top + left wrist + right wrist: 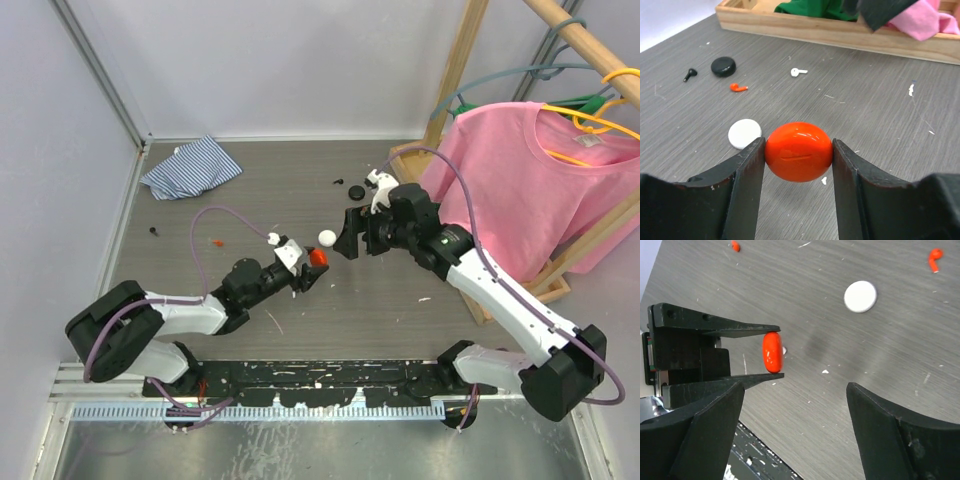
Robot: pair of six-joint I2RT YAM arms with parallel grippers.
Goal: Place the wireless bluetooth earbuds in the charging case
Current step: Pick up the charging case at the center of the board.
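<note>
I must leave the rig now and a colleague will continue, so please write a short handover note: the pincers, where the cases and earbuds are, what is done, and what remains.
Left pincer: shut on the red case, which looks closed.
Right pincer: open and empty, facing the red case.
On the table: white case, black case, red earbud, white earbud, black earbud. What looks like another red one lies apart.
Done: the red case is gripped.
Left: open the case and insert the earbuds. No earbud is in a case yet.
</note>
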